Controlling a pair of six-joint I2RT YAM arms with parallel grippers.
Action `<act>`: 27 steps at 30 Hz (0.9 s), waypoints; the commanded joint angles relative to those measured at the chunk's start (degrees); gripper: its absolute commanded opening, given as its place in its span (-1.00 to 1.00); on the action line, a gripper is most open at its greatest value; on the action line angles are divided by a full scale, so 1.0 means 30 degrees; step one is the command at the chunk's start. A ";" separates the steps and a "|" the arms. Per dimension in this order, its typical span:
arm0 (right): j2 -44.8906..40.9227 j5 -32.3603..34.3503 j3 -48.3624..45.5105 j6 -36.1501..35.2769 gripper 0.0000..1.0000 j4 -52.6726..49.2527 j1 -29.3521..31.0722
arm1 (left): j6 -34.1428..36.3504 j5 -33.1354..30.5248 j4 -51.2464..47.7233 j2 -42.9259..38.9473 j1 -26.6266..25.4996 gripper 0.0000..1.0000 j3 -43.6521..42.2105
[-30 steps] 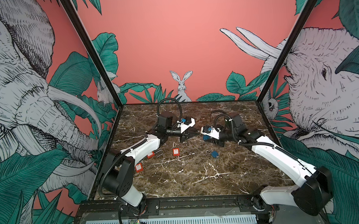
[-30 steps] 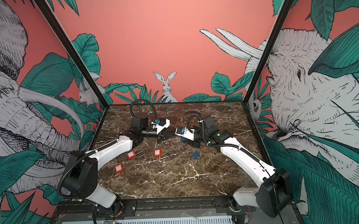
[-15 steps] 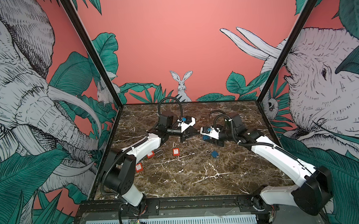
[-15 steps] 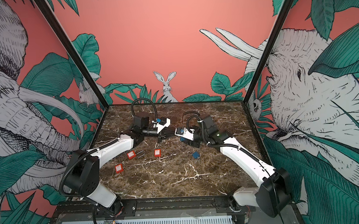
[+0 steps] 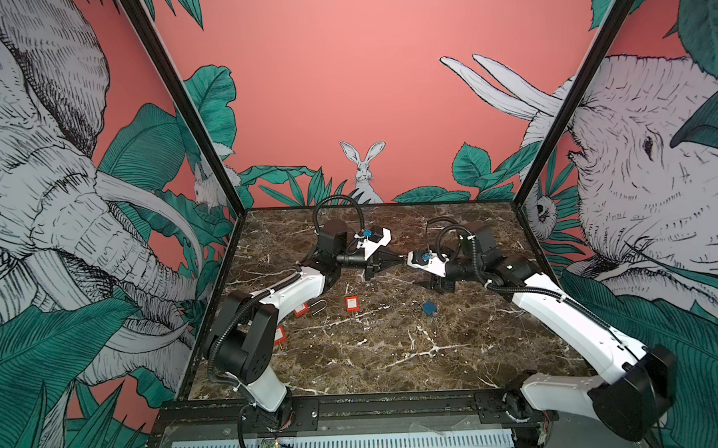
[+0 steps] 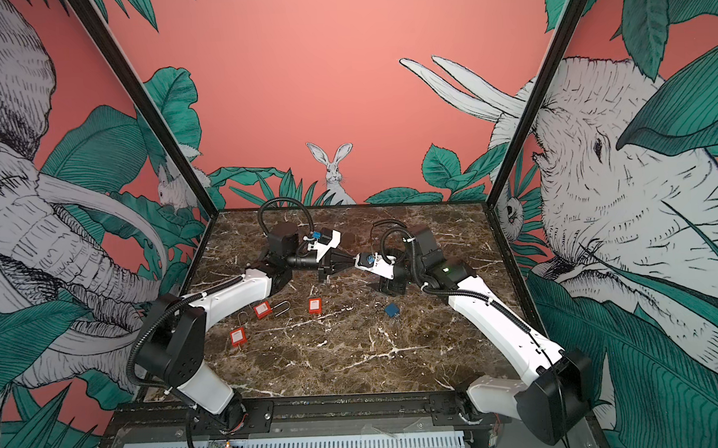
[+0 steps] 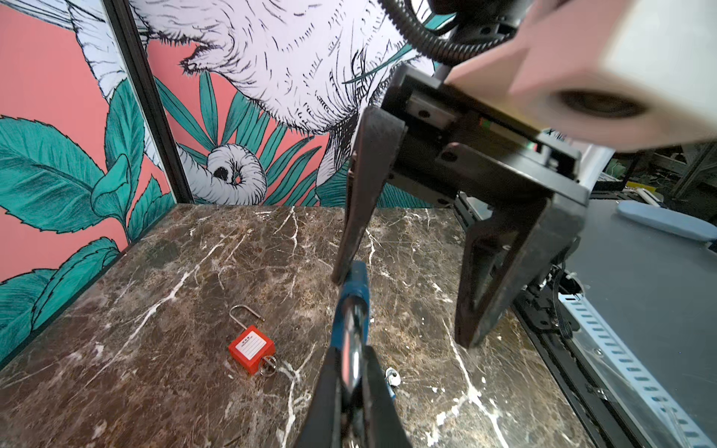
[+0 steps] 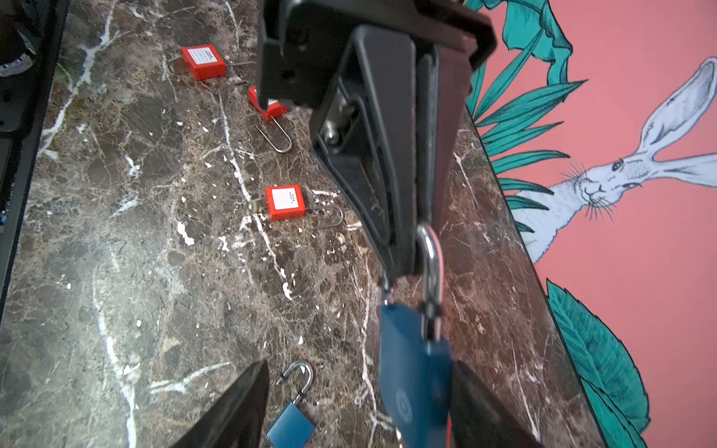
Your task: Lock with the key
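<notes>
**Blue padlock (image 8: 413, 372) held in mid-air, key work not yet begun**

The blue padlock dangles above the marble table (image 8: 155, 252), pinched by its steel shackle (image 8: 428, 252) in the clenched left gripper (image 7: 351, 355). The right gripper (image 7: 403, 310) is spread wide and grips nothing. One of its fingers is close beside the lock body and the other is well clear. No key shows in or near this lock, so locking looks wholly ahead: fetch a key, seat it, turn it. A second blue padlock (image 8: 291, 424) lies open-shackled on the table below, and four red padlocks (image 8: 285, 201) lie further off.
</notes>
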 commanded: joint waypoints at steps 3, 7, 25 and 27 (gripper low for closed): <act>0.0008 -0.0850 0.1150 0.0132 0.26 -0.2470 -0.1093 | -0.1571 0.1075 0.4049 -0.0109 -0.0098 -1.00 -0.0421; 0.0764 -0.1078 0.2148 0.0337 0.12 -0.2901 -0.1118 | -0.2110 0.1188 0.5446 -0.0035 -0.0202 -1.00 -0.0666; 0.2417 -0.3137 0.3428 -0.0283 -0.40 -0.3846 -0.1191 | -0.2532 0.1308 0.6199 -0.0037 -0.0592 -1.00 -0.0727; 0.2432 -0.3137 0.3484 -0.0309 -0.46 -0.4059 -0.1206 | -0.2548 0.1332 0.6126 -0.0050 -0.0606 -1.00 -0.0713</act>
